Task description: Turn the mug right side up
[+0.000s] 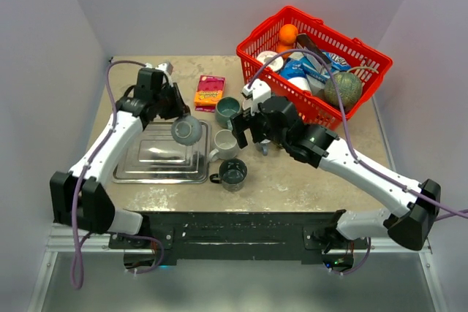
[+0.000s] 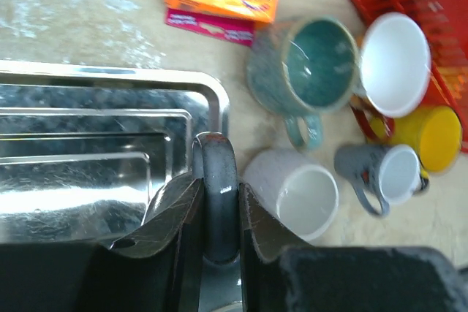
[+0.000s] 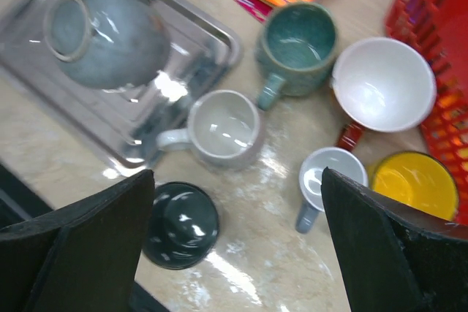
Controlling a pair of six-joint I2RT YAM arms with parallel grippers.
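Note:
The grey-blue mug [image 1: 187, 131] hangs over the right end of the steel tray [image 1: 142, 168], its ringed base turned up and sideways in the right wrist view [image 3: 110, 38]. My left gripper [image 2: 217, 189] is shut on the mug's handle [image 2: 217, 202], which stands upright between the two fingers. My right gripper [image 3: 238, 180] is wide open above the table right of the tray, holding nothing, with a white mug [image 3: 223, 128] and a dark green mug [image 3: 179, 224] beneath it.
A teal mug [image 1: 227, 111], a small grey mug [image 3: 325, 180], a white cup with a red handle [image 3: 384, 85] and a yellow cup [image 3: 413, 184] crowd the middle. An orange snack packet [image 1: 209, 93] lies behind. A red basket [image 1: 314, 63] of groceries stands at the back right.

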